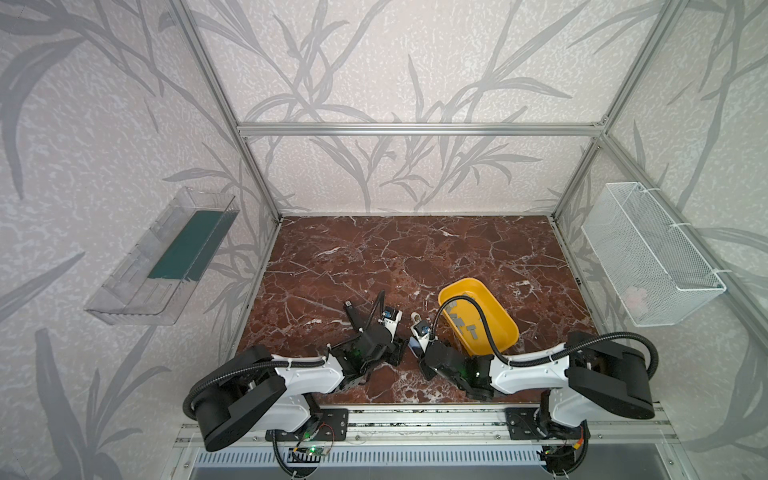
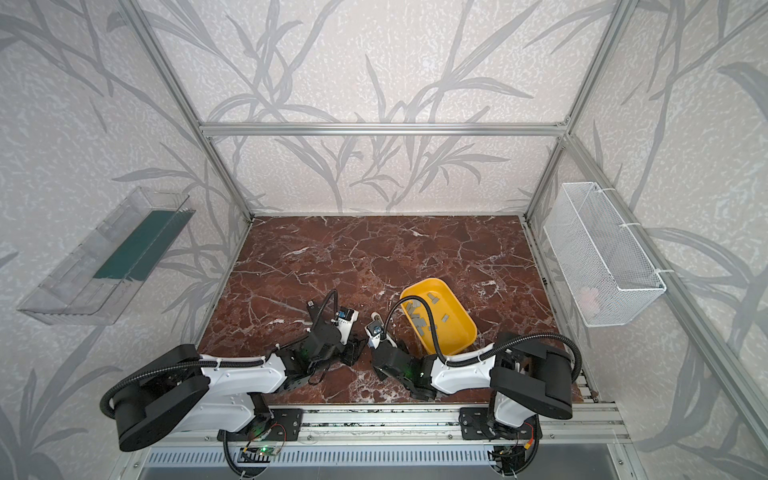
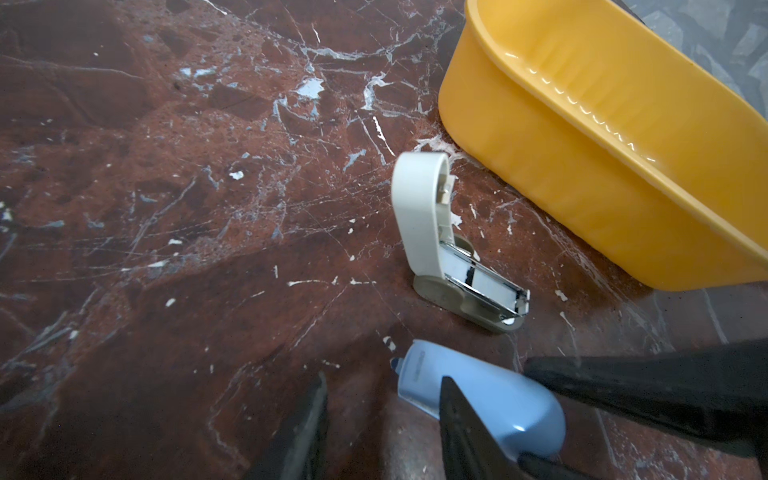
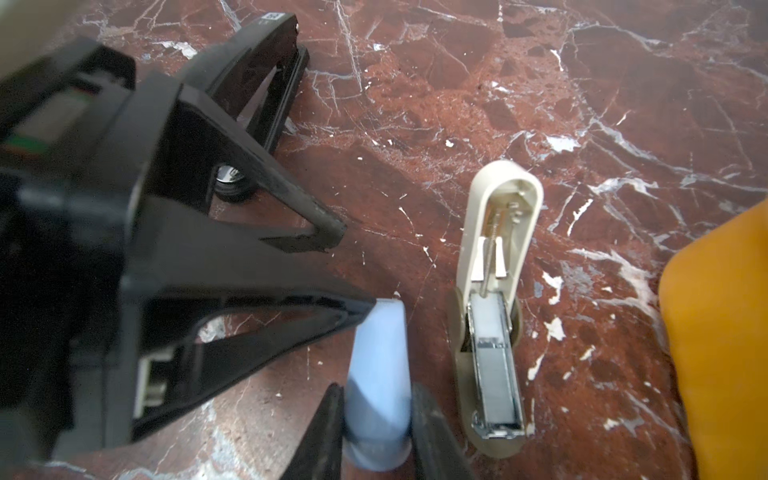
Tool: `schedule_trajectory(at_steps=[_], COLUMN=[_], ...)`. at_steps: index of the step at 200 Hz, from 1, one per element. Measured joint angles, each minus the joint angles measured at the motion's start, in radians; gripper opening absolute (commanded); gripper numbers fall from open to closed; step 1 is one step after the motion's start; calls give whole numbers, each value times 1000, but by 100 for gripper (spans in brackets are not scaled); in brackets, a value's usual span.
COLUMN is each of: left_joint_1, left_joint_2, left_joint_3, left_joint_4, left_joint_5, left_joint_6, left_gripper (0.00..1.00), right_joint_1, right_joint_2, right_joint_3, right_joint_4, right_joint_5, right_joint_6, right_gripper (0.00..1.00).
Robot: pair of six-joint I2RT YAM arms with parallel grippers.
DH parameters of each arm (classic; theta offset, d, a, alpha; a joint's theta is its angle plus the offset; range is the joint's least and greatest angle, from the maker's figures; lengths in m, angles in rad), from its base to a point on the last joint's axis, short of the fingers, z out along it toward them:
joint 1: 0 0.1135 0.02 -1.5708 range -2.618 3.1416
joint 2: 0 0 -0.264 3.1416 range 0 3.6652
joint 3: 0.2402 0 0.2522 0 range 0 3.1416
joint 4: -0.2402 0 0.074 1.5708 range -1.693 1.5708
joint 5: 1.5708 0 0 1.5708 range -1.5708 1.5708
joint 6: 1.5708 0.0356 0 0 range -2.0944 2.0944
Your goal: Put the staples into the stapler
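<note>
right tool (image 4: 376, 399) clenched on the blue stapler (image 4: 380, 345); left tool (image 4: 356, 268) half open, seemingly touching its end.

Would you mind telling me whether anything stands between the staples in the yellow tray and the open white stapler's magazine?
The side wall of the yellow tray does; the staples must clear it. The table between it and the white stapler is bare, and the magazine lies uncovered. The right arm's cable also arcs above the tray.
</note>
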Motion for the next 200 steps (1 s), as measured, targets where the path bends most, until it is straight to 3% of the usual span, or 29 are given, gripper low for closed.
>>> schedule_trajectory(at_steps=[136,200], left_joint_1=[0,6], left_joint_2=[101,130], left_joint_3=[39,45], left_joint_4=[87,116], left_joint_5=[14,0], left_joint_6=[12,27], left_gripper=[41,39], right_joint_1=[0,28], right_joint_2=[92,148], right_joint_3=[-51,-58], right_joint_4=[206,283], right_joint_5=[18,86], right_joint_6=[79,116], right_gripper=[23,22])
